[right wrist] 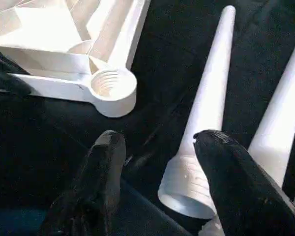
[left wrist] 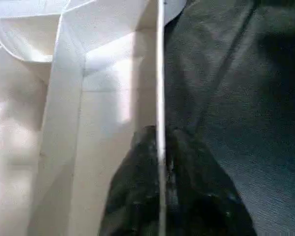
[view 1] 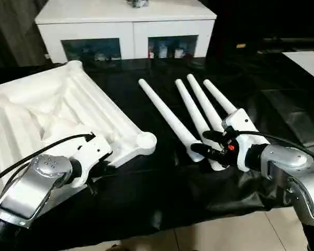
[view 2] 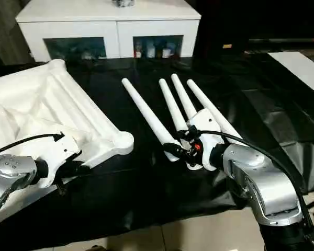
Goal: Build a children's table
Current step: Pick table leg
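White ribbed table top [view 1: 57, 112], four white legs [view 1: 167, 115], black fingers [right wrist: 101, 167], black table cover [view 1: 162, 178], white cabinet [view 1: 125, 23]

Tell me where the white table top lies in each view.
Left eye view: the table top lies on the left, ribs up.
Right eye view: on the left.
Left wrist view: its thin rim runs between the jaws.
Right wrist view: beyond the jaws, its corner socket.
Landmark: the black cloth beneath it, in every view.
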Tool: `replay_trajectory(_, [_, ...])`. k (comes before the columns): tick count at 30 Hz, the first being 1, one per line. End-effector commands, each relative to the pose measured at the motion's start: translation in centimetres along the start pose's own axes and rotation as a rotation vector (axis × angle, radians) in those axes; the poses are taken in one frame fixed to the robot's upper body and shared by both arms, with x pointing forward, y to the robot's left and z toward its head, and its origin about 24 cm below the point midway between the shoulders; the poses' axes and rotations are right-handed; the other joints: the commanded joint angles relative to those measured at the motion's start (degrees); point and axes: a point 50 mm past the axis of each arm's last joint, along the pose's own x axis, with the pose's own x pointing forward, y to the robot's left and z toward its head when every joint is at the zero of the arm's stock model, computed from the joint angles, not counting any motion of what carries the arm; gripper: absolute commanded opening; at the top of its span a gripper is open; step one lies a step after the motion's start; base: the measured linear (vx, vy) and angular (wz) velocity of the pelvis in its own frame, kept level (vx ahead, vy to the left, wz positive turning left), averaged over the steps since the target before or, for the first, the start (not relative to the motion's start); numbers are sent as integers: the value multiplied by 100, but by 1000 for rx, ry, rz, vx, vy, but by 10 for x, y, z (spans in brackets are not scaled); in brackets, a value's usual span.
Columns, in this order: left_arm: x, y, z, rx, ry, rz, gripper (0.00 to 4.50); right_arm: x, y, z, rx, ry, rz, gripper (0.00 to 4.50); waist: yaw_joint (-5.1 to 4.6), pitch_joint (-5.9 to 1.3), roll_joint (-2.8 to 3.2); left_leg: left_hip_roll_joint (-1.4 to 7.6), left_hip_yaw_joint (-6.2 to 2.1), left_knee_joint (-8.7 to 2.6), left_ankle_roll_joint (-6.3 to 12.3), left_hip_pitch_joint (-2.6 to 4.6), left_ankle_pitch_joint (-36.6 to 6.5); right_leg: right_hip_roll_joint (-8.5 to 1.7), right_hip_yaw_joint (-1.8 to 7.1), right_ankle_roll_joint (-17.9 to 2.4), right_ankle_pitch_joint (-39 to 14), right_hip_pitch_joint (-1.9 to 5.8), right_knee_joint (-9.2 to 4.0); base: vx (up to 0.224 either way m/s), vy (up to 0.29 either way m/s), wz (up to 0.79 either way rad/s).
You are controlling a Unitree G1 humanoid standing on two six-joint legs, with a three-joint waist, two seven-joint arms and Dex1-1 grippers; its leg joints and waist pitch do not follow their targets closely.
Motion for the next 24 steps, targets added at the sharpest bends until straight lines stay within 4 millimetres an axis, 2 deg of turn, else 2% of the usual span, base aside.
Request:
replay_trajectory(1, [-7, 0, 6, 16, -29, -3, 92, 1, -1, 4, 4, -8, -4, 257, 23, -306, 37, 296, -149, -475, -269, 187, -1515, -354, 250, -1071, -1043, 118, -457, 0, 0, 0])
replay_trajectory(3, [-9, 0, 7, 17, -39, -8, 101, 2, -2, 4, 8, -11, -3, 257, 43, -306, 39, 301, -152, -477, -281, 191, -1506, -361, 252, -1042, -1116, 113, -460, 0, 0, 0])
replay_trajectory(5, [-12, -1, 11, 20, -55, -18, 112, 3, -4, 5, 26, -10, -9, 283, 56, -308, 26, 299, -150, -478, -299, 194, -1503, -357, 250, -1020, -1142, 106, -454, 0, 0, 0])
replay_trajectory(6, [-15, 0, 14, 18, -71, -17, 125, 6, -8, 6, 53, 1, -30, 290, 64, -309, 38, 294, -152, -476, -294, 193, -1472, -352, 249, -1014, -1129, 103, -447, 0, 0, 0])
replay_trajectory(11, [-24, 5, 28, 6, -151, 6, 154, 24, -25, 6, 121, 64, -127, 327, 45, -330, 57, 265, -142, -453, -408, 189, -1312, -338, 234, -1138, -963, 96, -414, 0, 0, 0])
replay_trajectory(12, [-26, 7, 34, 8, -187, 16, 180, 33, -31, 6, 133, 93, -159, 343, 56, -332, 75, 262, -137, -446, -424, 197, -1302, -334, 236, -1131, -891, 101, -409, 0, 0, 0])
replay_trajectory(13, [-27, 9, 37, 10, -207, 22, 184, 38, -34, 7, 138, 110, -175, 350, 36, -332, 61, 249, -136, -448, -443, 177, -1274, -329, 231, -1155, -859, 114, -403, 0, 0, 0])
replay_trajectory(14, [-28, 10, 43, 1, -237, 28, 184, 49, -39, 8, 138, 137, -198, 350, 47, -349, 73, 246, -131, -433, -460, 193, -1242, -330, 228, -1166, -818, 106, -391, 0, 0, 0])
replay_trajectory(15, [-28, 9, 49, -2, -265, 17, 186, 61, -46, 10, 135, 164, -224, 359, 28, -330, 70, 238, -134, -442, -503, 177, -1307, -329, 222, -1218, -887, 105, -401, 0, 0, 0])
replay_trajectory(16, [-28, 8, 53, -5, -279, 6, 193, 68, -50, 12, 130, 180, -239, 367, 18, -353, 78, 242, -129, -412, -551, 193, -1317, -351, 226, -1280, -833, 91, -376, 0, 0, 0])
replay_trajectory(17, [-27, 4, 56, 2, -285, -20, 207, 77, -55, 15, 138, 194, -244, 375, 16, -357, 74, 231, -135, -411, -564, 176, -1282, -347, 219, -1313, -794, 109, -368, 0, 0, 0])
replay_trajectory(18, [-26, 1, 56, 8, -286, -38, 222, 82, -57, 17, 145, 200, -243, 388, 12, -376, 85, 237, -129, -390, -565, 173, -1205, -356, 219, -1364, -606, 112, -346, 0, 0, 0])
replay_trajectory(19, [-25, -2, 57, 9, -285, -59, 228, 87, -61, 20, 144, 214, -255, 395, 25, -377, 61, 239, -119, -393, -505, 149, -1062, -335, 219, -1350, -375, 155, -341, 0, 0, 0])
replay_trajectory(20, [-24, -5, 58, 14, -281, -75, 229, 92, -63, 22, 150, 225, -255, 408, 12, -385, 53, 246, -118, -381, -478, 143, -980, -341, 219, -1384, -252, 156, -314, 0, 0, 0])
replay_trajectory(21, [-24, -8, 58, 17, -279, -85, 238, 94, -64, 23, 153, 234, -256, 419, 14, -382, 69, 238, -110, -378, -428, 135, -891, -327, 208, -1409, -154, 166, -313, 0, 0, 0])
replay_trajectory(22, [-23, -9, 58, 17, -279, -94, 238, 96, -65, 24, 152, 245, -255, 419, 20, -394, 43, 247, -102, -361, -373, 131, -754, -331, 211, -1451, 21, 169, -282, 0, 0, 0])
replay_trajectory(23, [-23, -10, 59, 16, -280, -98, 254, 97, -66, 24, 151, 252, -254, 431, 39, -393, 59, 243, -100, -365, -345, 131, -701, -322, 204, -1440, 71, 181, -291, 0, 0, 0])
replay_trajectory(24, [-23, -15, 59, 21, -285, -115, 266, 101, -66, 22, 157, 296, -228, 439, 46, -404, 25, 252, -91, -350, -295, 122, -558, -318, 204, -1441, 273, 188, -265, 0, 0, 0])
